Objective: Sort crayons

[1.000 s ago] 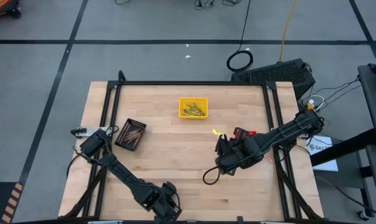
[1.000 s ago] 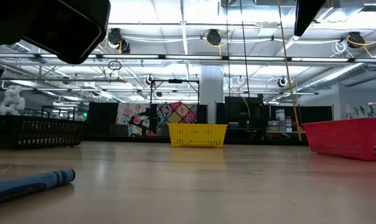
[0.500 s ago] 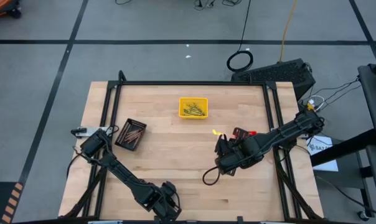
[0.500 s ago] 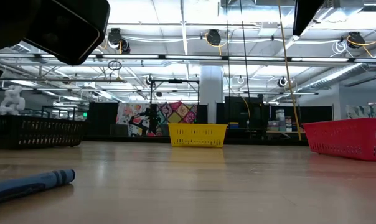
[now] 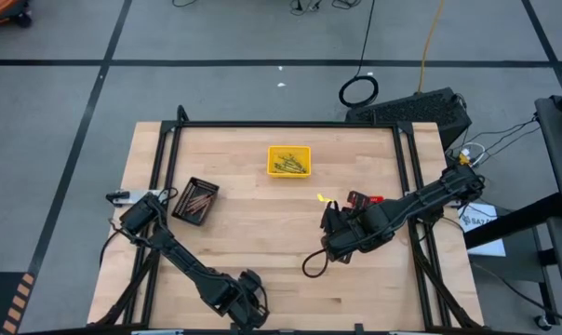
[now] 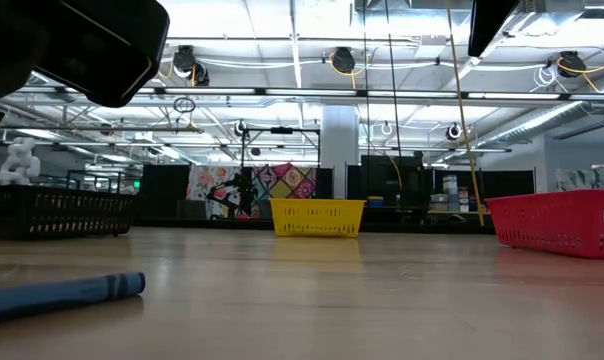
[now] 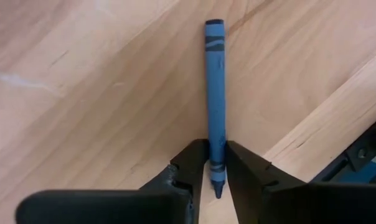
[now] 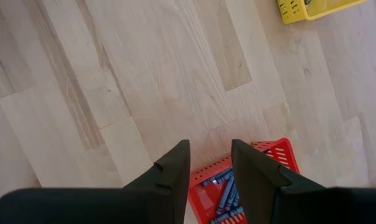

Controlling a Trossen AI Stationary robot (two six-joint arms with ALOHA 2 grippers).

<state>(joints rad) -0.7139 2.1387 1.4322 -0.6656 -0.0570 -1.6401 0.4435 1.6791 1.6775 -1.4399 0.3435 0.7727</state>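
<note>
Wooden tabletop (image 5: 262, 233), framed by a dark rail, was recorded under bright workshop lighting, with baskets and shelving visible in the room beyond. A yellow tray (image 5: 288, 160) holding olive crayons (image 5: 290, 167) was noted toward the far edge, a black tray (image 5: 195, 200) with brown crayons (image 5: 199, 199) toward the left edge, and a red tray (image 8: 238, 186) with blue crayons (image 8: 227, 198) directly beneath the right gripper (image 8: 210, 165), near the right edge. The right gripper's fingers were seen parted and empty; that arm was judged to be waiting. At the near edge the left gripper (image 7: 216, 163) was observed low over a single blue crayon (image 7: 215, 99) lying flat on the wood. Compared with a second earlier, the fingers had been drawn in from a wider spread until they pressed the crayon's tip end on both sides, and in the low view the crayon was found shifted slightly to the right along the surface. A grasp on the crayon was therefore recorded as just made, though no lift had yet occurred. By judgement, the pick step of sorting this crayon was nearly complete; transfer to the red tray remained outstanding.
</note>
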